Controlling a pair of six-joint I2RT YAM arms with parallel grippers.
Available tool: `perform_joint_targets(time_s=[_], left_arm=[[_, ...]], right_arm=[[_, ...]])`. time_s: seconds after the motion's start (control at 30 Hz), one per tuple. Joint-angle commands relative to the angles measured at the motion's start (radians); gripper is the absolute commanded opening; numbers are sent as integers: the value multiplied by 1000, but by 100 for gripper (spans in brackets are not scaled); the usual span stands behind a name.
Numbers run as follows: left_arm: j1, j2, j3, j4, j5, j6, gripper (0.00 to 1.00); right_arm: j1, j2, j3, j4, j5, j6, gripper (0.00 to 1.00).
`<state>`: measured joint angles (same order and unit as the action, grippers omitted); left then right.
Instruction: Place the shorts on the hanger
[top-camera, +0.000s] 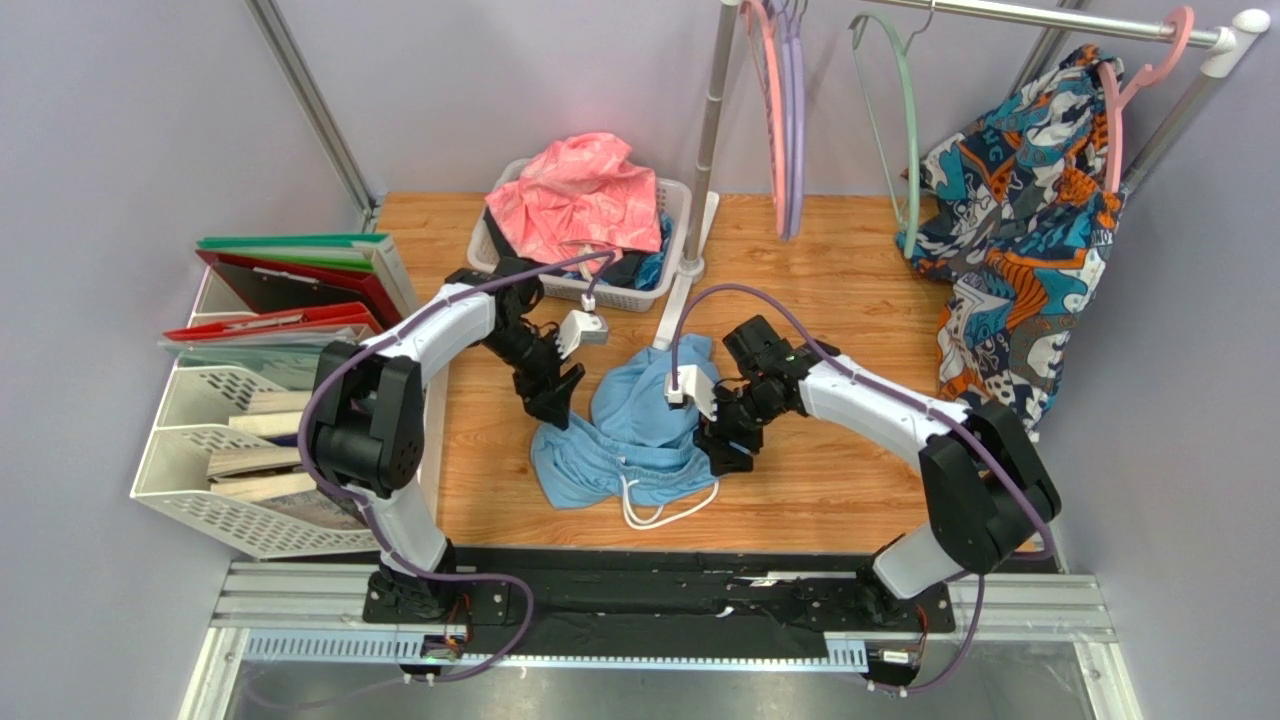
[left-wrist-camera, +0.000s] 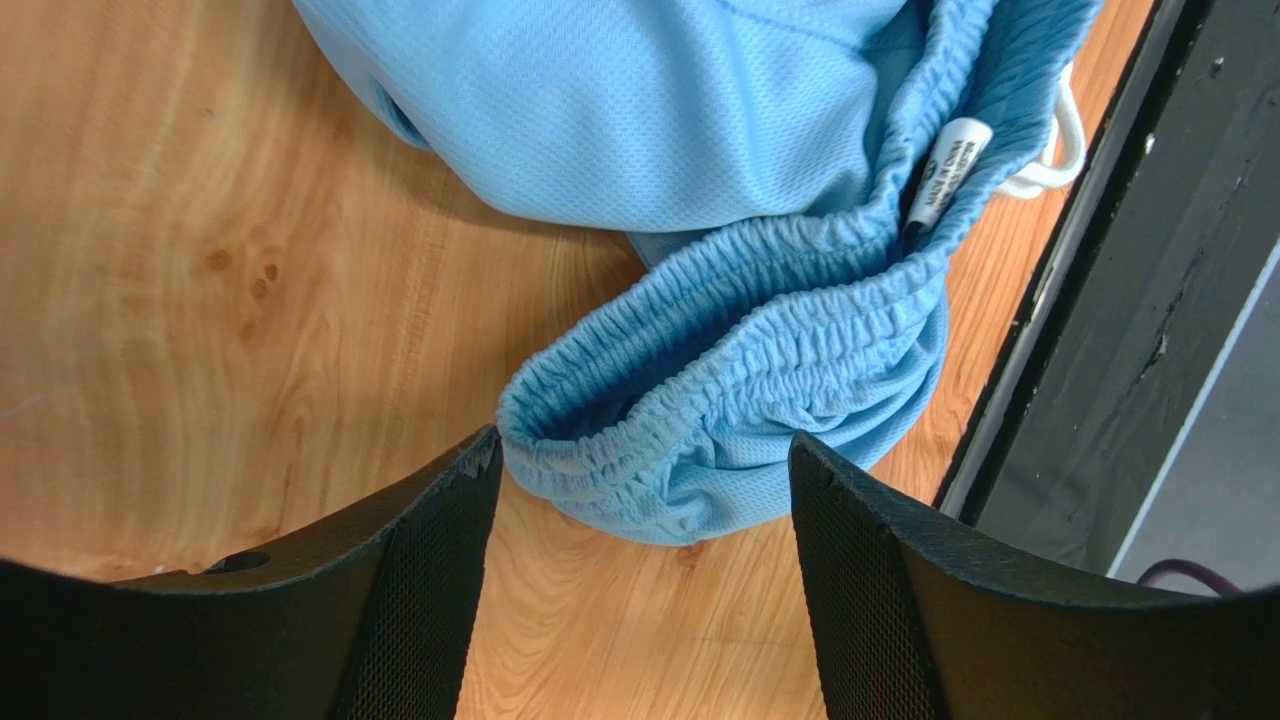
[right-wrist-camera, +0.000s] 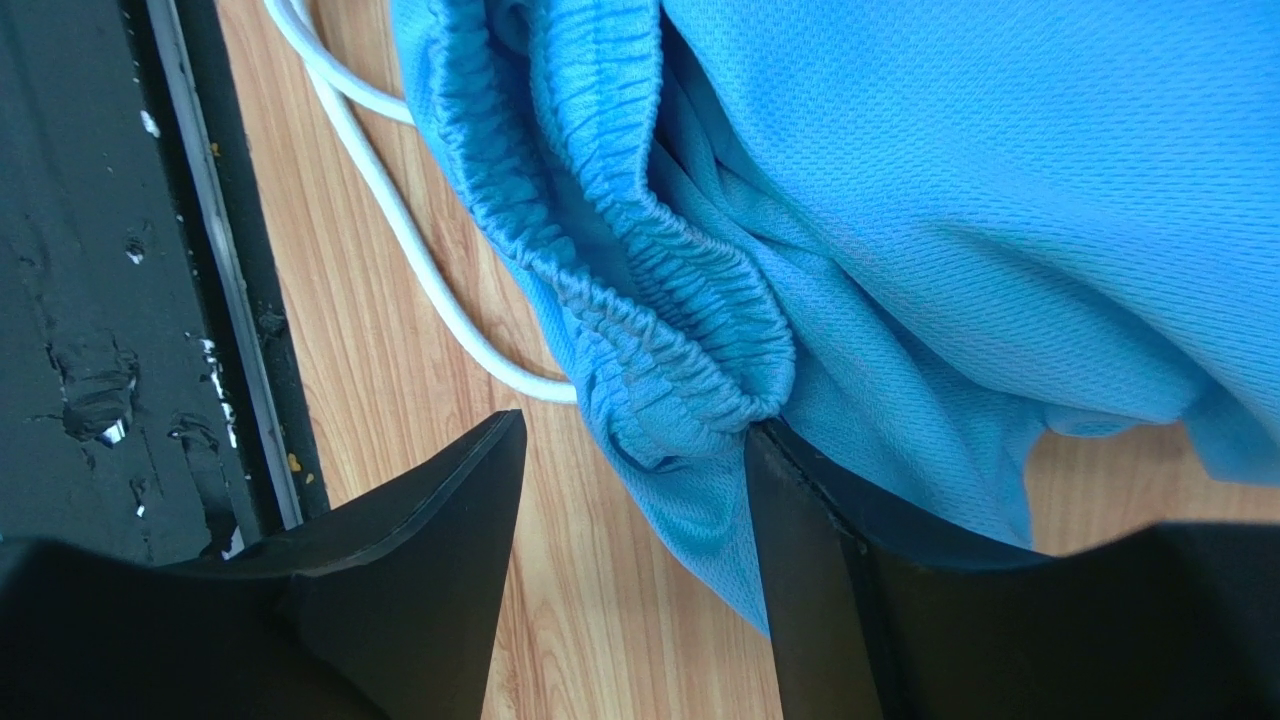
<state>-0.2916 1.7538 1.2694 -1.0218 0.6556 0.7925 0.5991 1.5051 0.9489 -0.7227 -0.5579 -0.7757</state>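
Observation:
The light blue shorts (top-camera: 646, 420) lie crumpled in the middle of the wooden table, their white drawstring (top-camera: 669, 510) trailing toward the near edge. My left gripper (top-camera: 553, 402) is open at their left end; in the left wrist view a fold of elastic waistband (left-wrist-camera: 706, 405) sits just ahead of the spread fingers (left-wrist-camera: 643, 450). At the shorts' right side my right gripper (top-camera: 721, 443) has its jaws apart around the waistband (right-wrist-camera: 661, 360), fabric against the right finger, not pinched (right-wrist-camera: 631, 428). The mint-green hanger (top-camera: 906, 135) hangs on the rail at the back right.
A white basket (top-camera: 679, 203) holding a pink cloth (top-camera: 579, 188) stands behind the shorts. Pink and lilac hangers (top-camera: 783, 120) and a patterned garment (top-camera: 1029, 225) hang from the rail. File trays (top-camera: 211, 450) and folders (top-camera: 286, 278) line the left edge. A black base rail (top-camera: 676, 593) borders the front.

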Motion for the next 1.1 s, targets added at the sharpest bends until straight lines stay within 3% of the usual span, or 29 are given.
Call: perform_joint_targets(time_s=[0.0, 0.3, 0.4, 0.47, 0.5, 0.53, 0.57, 0.67, 0.87, 1.07], left_arm=[[6, 33, -21, 26, -2, 24, 74], [6, 58, -50, 31, 10, 62, 76], [8, 67, -53, 45, 7, 56, 74], [8, 69, -50, 49, 16, 51, 67], [8, 67, -45, 45, 24, 47, 54], [8, 61, -39, 37, 30, 45, 45], [8, 49, -36, 31, 51, 44, 29], [8, -34, -30, -3, 93, 16, 0], [8, -293, 67, -116, 148, -82, 0], [6, -491, 346, -116, 128, -263, 0]], right_arm=[[4, 59, 16, 61, 4, -27, 60], [5, 76, 27, 89, -19, 26, 53], [4, 76, 25, 92, -11, 38, 33], [5, 78, 31, 91, -2, 49, 23], [5, 75, 36, 83, 3, 56, 9], [5, 64, 45, 63, 10, 62, 3], [5, 54, 53, 51, 16, 69, 0], [1, -29, 86, -23, 30, 104, 0], [-21, -280, 203, -178, 94, 162, 0], [-24, -408, 468, -245, 275, 207, 0]])
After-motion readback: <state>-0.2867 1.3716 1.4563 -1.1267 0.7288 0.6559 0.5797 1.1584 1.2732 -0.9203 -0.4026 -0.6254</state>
